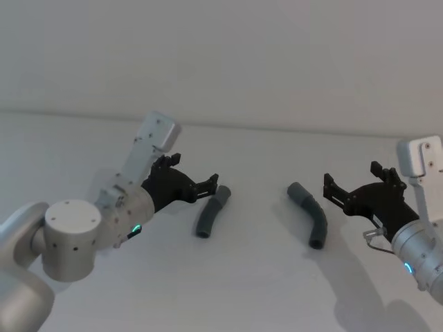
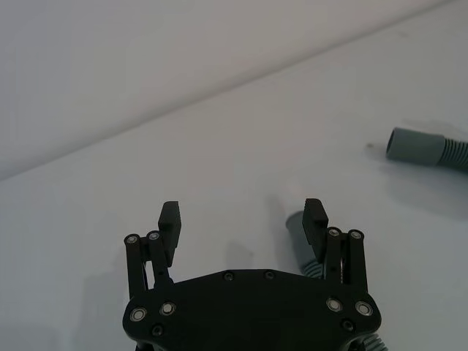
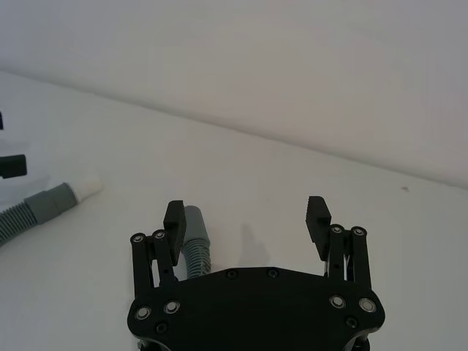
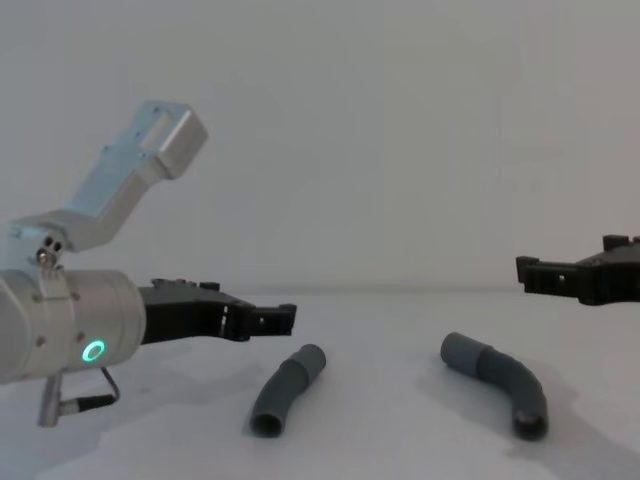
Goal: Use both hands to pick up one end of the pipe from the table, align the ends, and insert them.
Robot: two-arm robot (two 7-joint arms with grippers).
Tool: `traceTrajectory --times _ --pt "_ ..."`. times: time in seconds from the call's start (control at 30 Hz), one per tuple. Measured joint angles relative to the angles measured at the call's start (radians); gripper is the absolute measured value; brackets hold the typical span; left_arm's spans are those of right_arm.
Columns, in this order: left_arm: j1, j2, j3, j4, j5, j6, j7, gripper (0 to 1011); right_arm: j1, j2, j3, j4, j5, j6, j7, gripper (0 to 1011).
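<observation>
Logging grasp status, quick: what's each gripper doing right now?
Left gripper: open, holding nothing, near the left pipe piece.
Right gripper: open, holding nothing, near the right pipe piece.

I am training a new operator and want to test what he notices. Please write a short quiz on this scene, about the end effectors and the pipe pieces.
1. How many pipe pieces lie on the table?
2. The right end effector is: A) open, B) shut on a piece, C) shut and empty.
3. True or false: the left end effector grips a piece.

Key: 1) two; 2) A; 3) false, it is open and both pieces lie free.
</observation>
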Motion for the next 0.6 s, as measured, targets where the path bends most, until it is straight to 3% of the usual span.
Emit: traceTrajectory --times 0.3,0.6 --pt "-0.041 -0.017 0.029 0.02 0.021 0.065 -0.015 1001 0.022 -0.003 0.003 0.013 0.001 0.037 0.022 1003" --pt "-0.046 -0.042 0.037 0.015 0.029 0.117 0.002 1001 0.046 -0.008 -0.005 0.032 0.003 0.084 0.045 1003"
